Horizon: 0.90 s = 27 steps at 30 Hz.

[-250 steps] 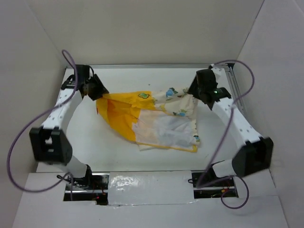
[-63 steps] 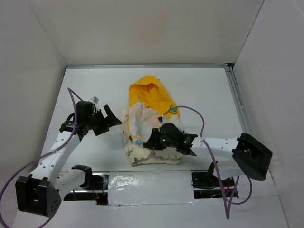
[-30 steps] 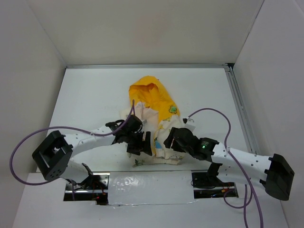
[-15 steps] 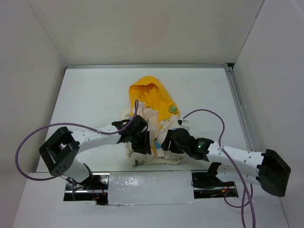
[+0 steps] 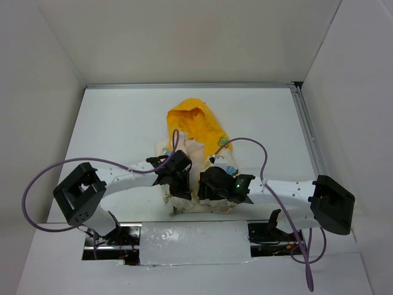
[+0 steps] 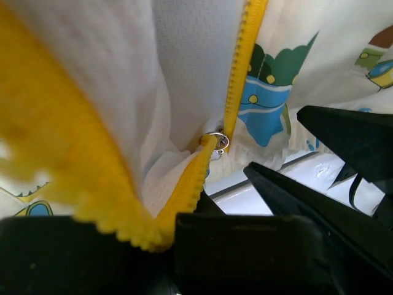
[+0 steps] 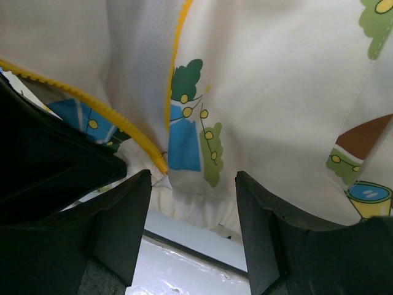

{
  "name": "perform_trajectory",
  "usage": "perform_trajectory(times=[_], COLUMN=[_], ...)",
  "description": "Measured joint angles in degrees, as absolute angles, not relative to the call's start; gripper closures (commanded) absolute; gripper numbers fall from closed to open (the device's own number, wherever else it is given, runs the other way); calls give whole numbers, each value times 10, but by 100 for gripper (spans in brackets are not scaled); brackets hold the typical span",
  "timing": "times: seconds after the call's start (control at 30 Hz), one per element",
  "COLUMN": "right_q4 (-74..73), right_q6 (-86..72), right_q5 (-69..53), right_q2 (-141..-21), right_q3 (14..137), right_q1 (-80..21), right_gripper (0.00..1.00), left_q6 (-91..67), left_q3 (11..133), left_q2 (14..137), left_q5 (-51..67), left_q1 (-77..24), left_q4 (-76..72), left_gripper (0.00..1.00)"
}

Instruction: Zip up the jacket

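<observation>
The jacket [image 5: 198, 132] is laid on the worktop [image 5: 116, 123], with its yellow hood [image 5: 187, 117] at the end away from the arm bases. At the jacket's near hem, the left hand [image 5: 182, 186] is seen clamped on the yellow zipper tape [image 6: 184, 190], close to the silver slider [image 6: 216, 141]. Just to the right along the same hem, the right hand [image 5: 207, 185] is held with its fingers [image 7: 120, 227] apart. Nothing is gripped between them, and printed cream fabric is seen beyond.

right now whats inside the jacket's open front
White mesh lining shows between the yellow zipper tapes, with the silver slider at the bottom. Deeper inside is hidden by folds of the jacket.
</observation>
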<state>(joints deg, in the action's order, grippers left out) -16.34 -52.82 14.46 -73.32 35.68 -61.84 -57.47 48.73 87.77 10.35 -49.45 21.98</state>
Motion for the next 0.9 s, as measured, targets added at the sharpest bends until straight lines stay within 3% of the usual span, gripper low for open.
perform_trajectory(times=[0.5,0.57,0.6,0.7,0.9], right_q4=[-184,-185,-185,-188,-192], right_q6=[-526,-525,-526,-528,-523], right_q5=[142,141,141,142,157], right_q2=[-806,-817,-823,-836,-812], right_q3=[389,399,403,412,413], right_q1=[-629,-633,-633,-638,-639], right_gripper=[41,52,70,88,98], left_q6=[-574,-574,-574,-574,-571], left_q3=[460,458,457,457,456], left_q2=[844,842,842,841,820], left_q5=[91,88,87,85,76], left_q1=[-495,-495,-495,-495,-495], left_q4=[220,220,221,221,226], left_gripper=[100,100,100,100,100])
